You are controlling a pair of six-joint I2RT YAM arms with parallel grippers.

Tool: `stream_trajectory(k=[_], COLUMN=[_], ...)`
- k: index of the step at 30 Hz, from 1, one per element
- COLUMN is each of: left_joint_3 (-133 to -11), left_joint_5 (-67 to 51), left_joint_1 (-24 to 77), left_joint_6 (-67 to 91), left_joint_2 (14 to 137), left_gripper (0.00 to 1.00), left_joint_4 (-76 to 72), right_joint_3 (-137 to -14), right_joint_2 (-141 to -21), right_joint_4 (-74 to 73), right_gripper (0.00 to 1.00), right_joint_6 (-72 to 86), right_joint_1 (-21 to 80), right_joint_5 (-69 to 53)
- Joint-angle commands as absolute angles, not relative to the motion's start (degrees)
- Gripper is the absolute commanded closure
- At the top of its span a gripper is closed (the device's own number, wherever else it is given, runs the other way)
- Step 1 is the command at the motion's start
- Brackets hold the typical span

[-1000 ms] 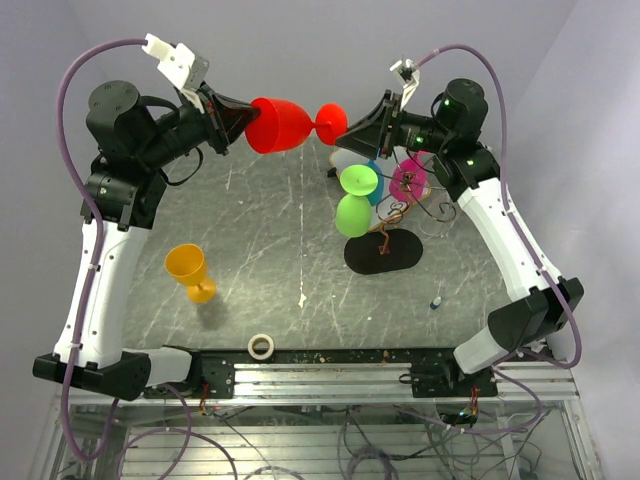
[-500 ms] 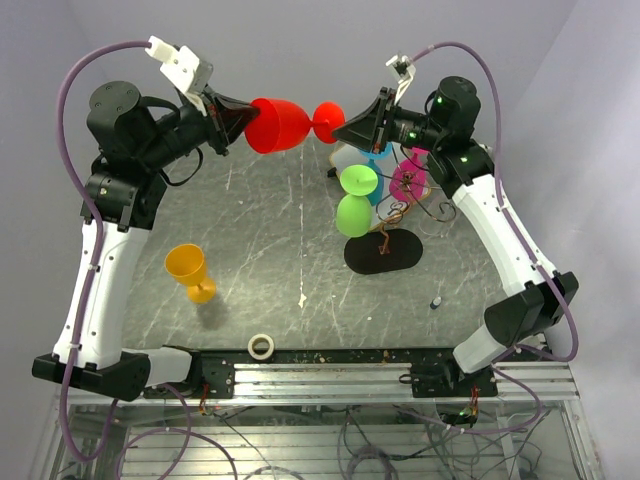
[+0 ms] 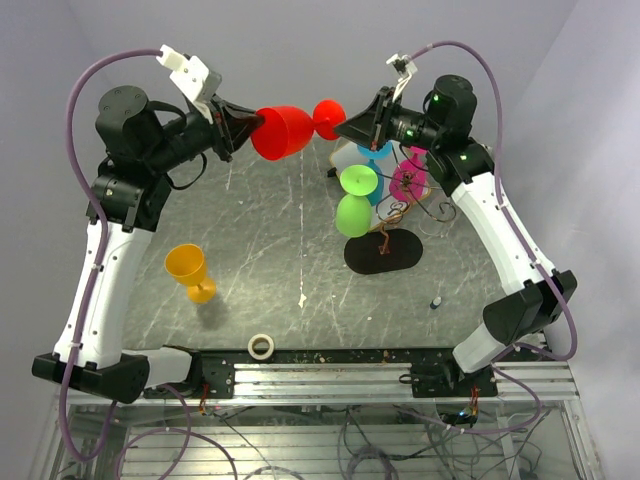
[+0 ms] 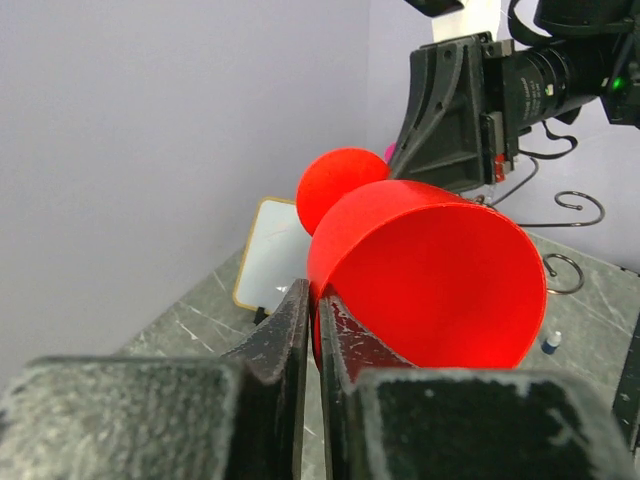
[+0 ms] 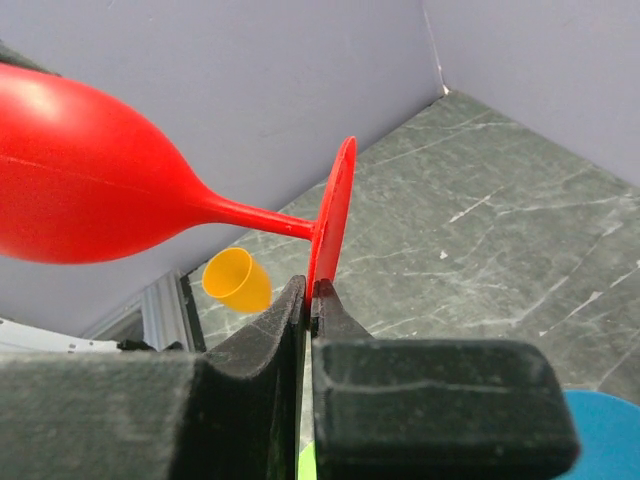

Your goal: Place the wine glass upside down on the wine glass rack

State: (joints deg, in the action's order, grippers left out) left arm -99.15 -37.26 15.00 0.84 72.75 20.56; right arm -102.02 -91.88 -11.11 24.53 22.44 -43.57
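Observation:
A red wine glass [image 3: 283,131] lies sideways in the air above the back of the table, held at both ends. My left gripper [image 3: 252,128] is starting to open on the bowl's rim [image 4: 330,290]. My right gripper [image 3: 345,127] is shut on the edge of the foot [image 5: 332,215]. The wine glass rack [image 3: 383,252], dark wire with scroll arms on a black oval base, stands below and right of the glass. A green glass [image 3: 352,214], a pink one [image 3: 409,180] and a blue one [image 3: 375,150] hang on it.
An orange glass [image 3: 188,268] stands upright at the left of the table and also shows in the right wrist view [image 5: 237,280]. A white board with a wooden rim [image 4: 265,255] lies behind the rack. A tape roll [image 3: 262,346] sits at the near edge. A small object [image 3: 437,301] lies right of centre.
The red glass has shifted slightly, its foot end rising toward the back wall. The left wrist has moved a little right. The right gripper has just closed on the foot, and the left one is starting to open.

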Motion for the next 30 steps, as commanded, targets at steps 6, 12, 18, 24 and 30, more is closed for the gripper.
stream_trajectory(k=[6,12,18,24,30], left_joint_3=[-96.2,-97.0,-98.9,-101.8,-106.2], left_joint_5=[-42.1,-38.8,-33.7,-26.9,-28.2], left_joint_1=[15.7,15.6,14.7,14.2,13.5], left_joint_6=[1.0,-2.3,-10.3,-20.1,-31.1], left_joint_2=[70.7,69.8,67.9,66.4,65.5], left_gripper=[0.68,0.45,0.29,0.13,0.12], left_joint_4=[19.9,22.8,29.5,36.7,46.5], right_joint_3=[-105.3,-105.9,-105.7,-105.8,-108.2], right_joint_2=[-91.5,-90.7,-89.6,-88.2,-86.1], right_joint_4=[-11.4,-13.2,-16.3,-19.9,-28.3], right_gripper=[1.0,1.0,1.0,1.0,1.0], right_joint_6=[20.3,16.5,10.1,4.2,-9.6], right_joint_1=[22.3,21.8,21.5,21.0,21.0], right_joint_5=[-42.8,-42.7,-41.5,-42.6,-46.0])
